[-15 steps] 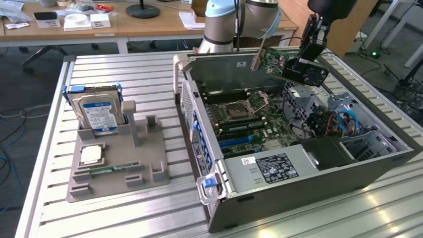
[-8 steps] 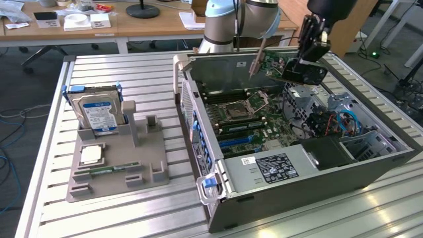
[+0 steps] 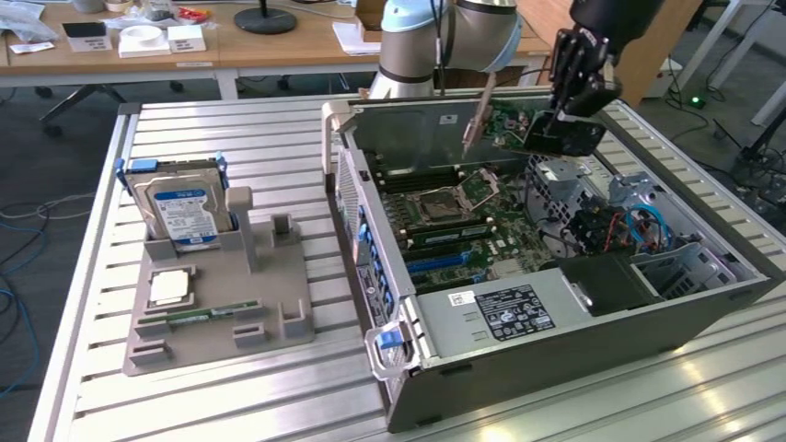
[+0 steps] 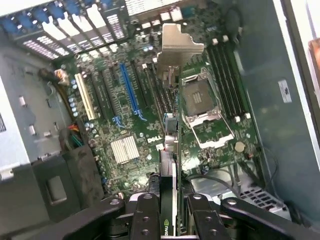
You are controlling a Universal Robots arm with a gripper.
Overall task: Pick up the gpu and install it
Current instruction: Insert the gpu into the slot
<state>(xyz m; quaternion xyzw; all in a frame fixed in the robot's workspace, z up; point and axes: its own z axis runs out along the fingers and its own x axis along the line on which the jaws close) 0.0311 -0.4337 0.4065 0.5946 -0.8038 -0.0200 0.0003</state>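
Note:
The gpu [image 3: 518, 126] hangs in the air over the back part of the open computer case [image 3: 540, 318], its silvery bracket [image 3: 473, 122] pointing down toward the motherboard [image 3: 473, 226]. My gripper [image 3: 562, 118] is shut on the card's far end. In the wrist view the gpu [image 4: 168, 172] runs edge-on between the two black fingers [image 4: 145, 217], with the gripper [image 4: 171, 220] shut on it and the bracket [image 4: 178, 46] out ahead. The card hovers above the board beside the CPU socket [image 4: 200, 102]. The blue expansion slot [image 4: 131, 90] lies apart from it.
On the slatted table at the exterior view's left, a grey holder [image 3: 227, 308] carries a hard drive [image 3: 182, 210] with a blue-white label, a CPU chip [image 3: 169, 287] and a green memory stick [image 3: 202, 315]. Cables and a drive cage [image 3: 614, 216] crowd the case's right side.

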